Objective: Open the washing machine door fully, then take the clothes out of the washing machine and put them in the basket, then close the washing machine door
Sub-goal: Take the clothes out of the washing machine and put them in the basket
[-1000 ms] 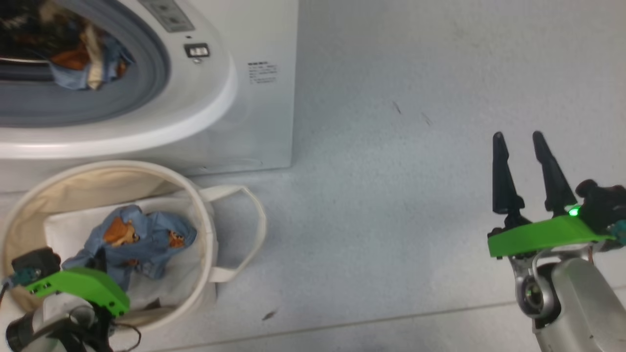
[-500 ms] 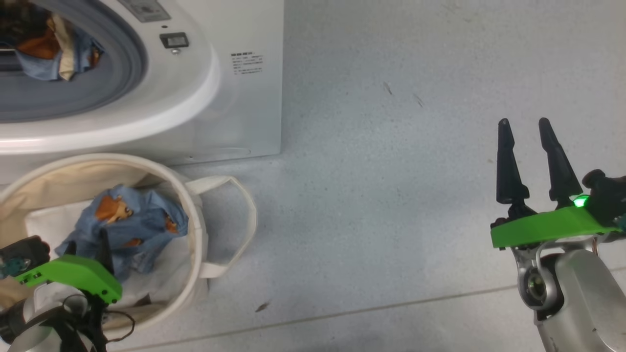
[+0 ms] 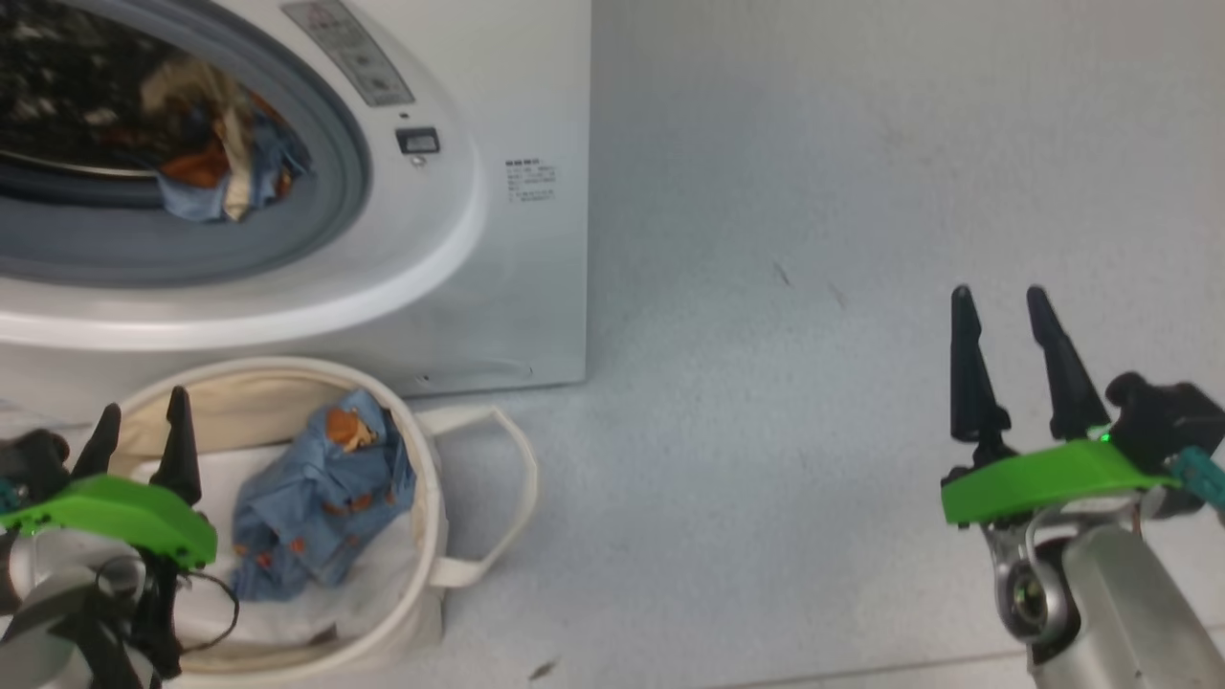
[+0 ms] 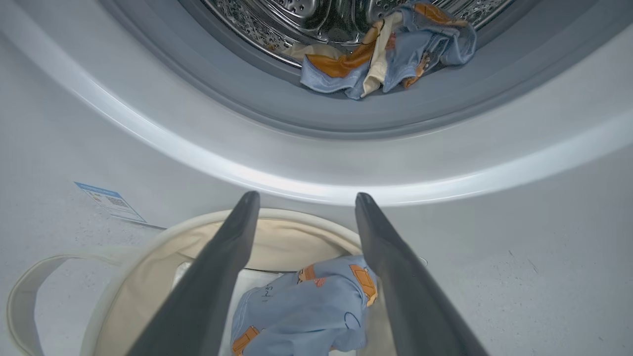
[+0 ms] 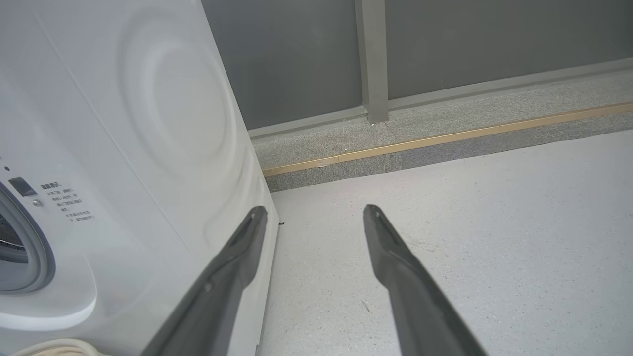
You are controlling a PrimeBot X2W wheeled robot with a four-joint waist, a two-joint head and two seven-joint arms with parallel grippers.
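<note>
The white washing machine [image 3: 517,287] stands at the upper left with its grey-rimmed opening uncovered. Light-blue, orange and cream clothes [image 3: 225,172] lie at the drum's front lip [image 4: 390,54]. The washing machine door is out of view. Below it sits the cream basket [image 3: 423,469], and a blue printed garment [image 3: 321,502] lies loose on its white liner [image 4: 306,306]. My left gripper [image 3: 144,407] hangs open above the basket's near left side, empty, its fingers pointing at the washer [image 4: 306,198]. My right gripper [image 3: 998,297] is open and empty over the floor to the right [image 5: 315,210].
A looped handle [image 3: 522,498] sticks out of the basket's right side. A blue-edged label [image 4: 111,202] lies on the floor beside the basket. Pale speckled floor [image 3: 766,431] spreads right of the washer. A grey wall with a gold floor strip [image 5: 445,136] runs behind.
My left gripper has opened and let go of the blue garment, which now lies in the basket; the gripper has risen out of it. The camera shifted. The right arm has held still.
</note>
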